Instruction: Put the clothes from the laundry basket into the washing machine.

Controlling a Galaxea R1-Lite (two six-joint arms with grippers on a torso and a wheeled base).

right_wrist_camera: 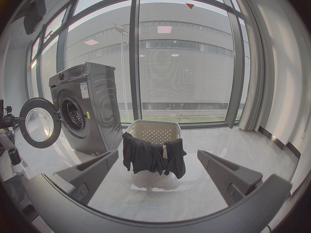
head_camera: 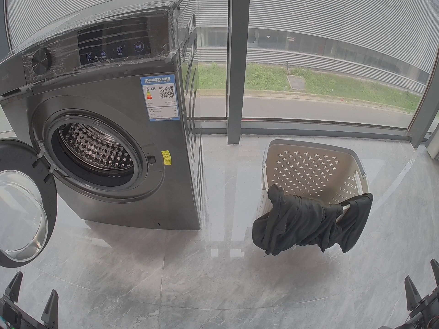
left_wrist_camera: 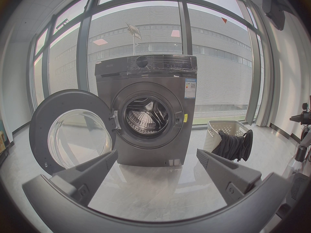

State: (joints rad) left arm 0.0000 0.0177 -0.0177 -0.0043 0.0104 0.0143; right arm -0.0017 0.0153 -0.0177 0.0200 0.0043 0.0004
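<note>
The floor [head_camera: 228, 279] is smooth, shiny grey stone with pale lines in it. A big window [head_camera: 329, 46] runs along the far side of the room, with a dark post [head_camera: 238, 60] standing in the middle of it. Outside you can see grass [head_camera: 274, 76], a road [head_camera: 320, 110] and a long grey building [right_wrist_camera: 184, 65].

The washing machine [head_camera: 137, 161] stands on the floor on the left, close to the window. Its round door [head_camera: 20, 215] hangs wide open to the left, and you can see the shiny drum [head_camera: 98, 149] inside.

The laundry basket [head_camera: 315, 170] is pale and sits on the floor to the right of the machine, well apart from it. The dark clothes [head_camera: 302, 225] hang over the near rim of the basket and droop down its front.

The left end effector [left_wrist_camera: 156, 155] is low and near the robot, spread wide, with nothing in it. The right end effector [right_wrist_camera: 157, 155] is also low, spread wide and holding nothing
</note>
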